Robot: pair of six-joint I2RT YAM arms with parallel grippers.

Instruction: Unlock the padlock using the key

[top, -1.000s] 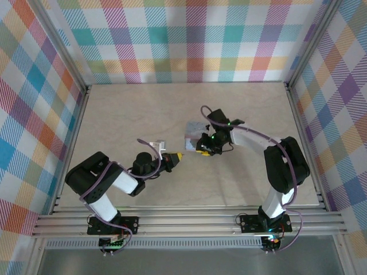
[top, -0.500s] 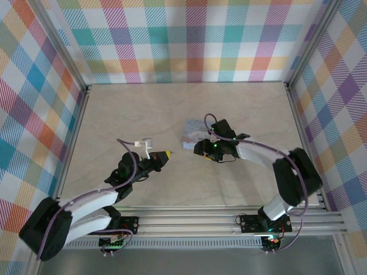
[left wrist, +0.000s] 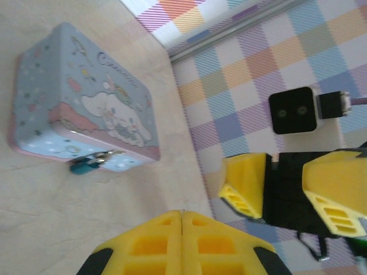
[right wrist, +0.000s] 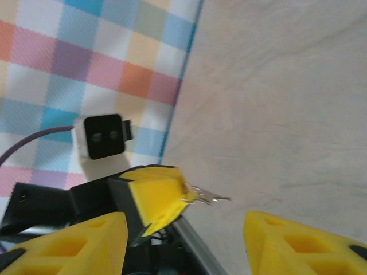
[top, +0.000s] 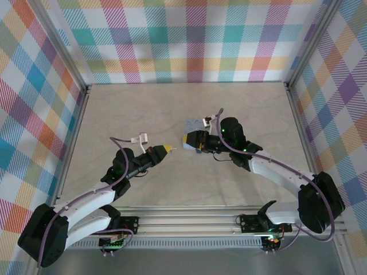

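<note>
— Where is the padlock [left wrist: 86, 165]?

— On the long side wall of the pale blue cartoon tin [left wrist: 86, 109], a small teal one hanging from the clasp, down against the tabletop [top: 137, 109]. The tin lies flat, lid up, about mid-tabletop and a little to the right.

— And the key [right wrist: 207, 198]?

— In the left hand [top: 166, 149]. Its yellow fingers are clenched together, and the right wrist view shows the silver key sticking out from between the tips. That hand points right, toward the tin, with a gap between them.

— What about the right hand [top: 187, 140]?

— Released, with the fingers spread and nothing between them. It is held high above the tin's left edge, facing the left hand. The two hands are near each other, tip toward tip, but apart.

— Is the key in the lock?

— No, key and padlock are apart.
</note>
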